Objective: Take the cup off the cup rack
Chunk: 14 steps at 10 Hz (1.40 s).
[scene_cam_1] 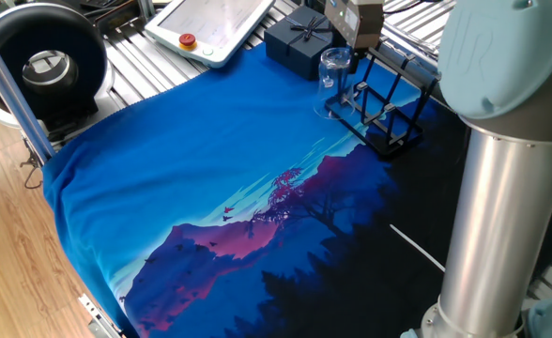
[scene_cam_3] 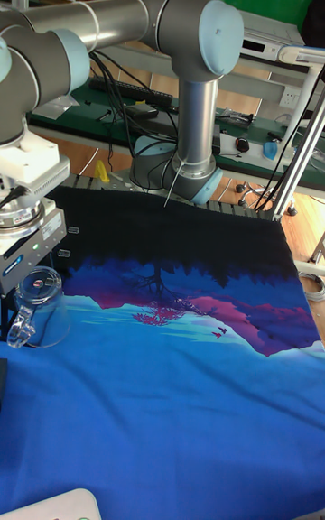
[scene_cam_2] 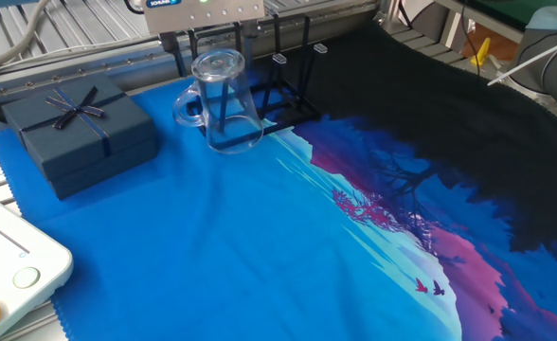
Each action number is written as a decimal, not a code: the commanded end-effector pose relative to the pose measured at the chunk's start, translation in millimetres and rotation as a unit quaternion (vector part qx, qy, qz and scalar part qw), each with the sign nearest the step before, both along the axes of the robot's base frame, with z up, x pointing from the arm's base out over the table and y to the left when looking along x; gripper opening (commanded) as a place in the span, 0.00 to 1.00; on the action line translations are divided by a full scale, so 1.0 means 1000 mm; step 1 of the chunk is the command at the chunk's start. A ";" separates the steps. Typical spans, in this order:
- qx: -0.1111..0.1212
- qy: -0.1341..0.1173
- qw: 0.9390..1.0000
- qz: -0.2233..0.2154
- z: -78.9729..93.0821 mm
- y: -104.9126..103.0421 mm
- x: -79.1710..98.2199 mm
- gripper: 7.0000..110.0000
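Note:
The cup (scene_cam_2: 225,104) is a clear glass mug, upside down, its thick base on top and its handle pointing left. It stands at the near end of the black cup rack (scene_cam_2: 286,95), with a dark peg showing through the glass. My gripper (scene_cam_2: 217,55) hangs straight above it, its fingers down beside the cup's top and shut on it. From the opposite side the cup (scene_cam_1: 333,80) is at the rack's (scene_cam_1: 389,117) left end under the gripper (scene_cam_1: 342,56). In the tall view the cup (scene_cam_3: 41,305) sits below the gripper (scene_cam_3: 34,276).
A dark navy box with a bow (scene_cam_2: 75,133) sits just left of the cup. A white teach pendant (scene_cam_1: 215,23) lies behind it. The arm's grey column (scene_cam_1: 501,188) rises at the table's right side. A blue printed cloth (scene_cam_1: 220,169) covers the table.

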<state>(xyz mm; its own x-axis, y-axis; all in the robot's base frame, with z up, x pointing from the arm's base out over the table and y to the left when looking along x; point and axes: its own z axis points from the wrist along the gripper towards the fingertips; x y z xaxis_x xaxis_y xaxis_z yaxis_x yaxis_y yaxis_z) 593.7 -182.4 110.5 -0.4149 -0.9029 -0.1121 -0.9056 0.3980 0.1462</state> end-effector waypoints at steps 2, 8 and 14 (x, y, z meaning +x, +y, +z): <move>0.005 0.002 1.000 -0.012 -0.004 0.011 0.000 0.57; -0.009 0.004 0.999 -0.032 -0.002 0.004 -0.001 0.57; -0.023 0.008 0.998 -0.056 -0.003 0.005 -0.004 0.00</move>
<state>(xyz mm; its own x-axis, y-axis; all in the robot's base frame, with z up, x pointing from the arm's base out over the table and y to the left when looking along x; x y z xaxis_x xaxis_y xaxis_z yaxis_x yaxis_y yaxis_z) 589.3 -178.0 107.0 -0.4895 -0.8692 -0.0697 -0.8671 0.4767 0.1448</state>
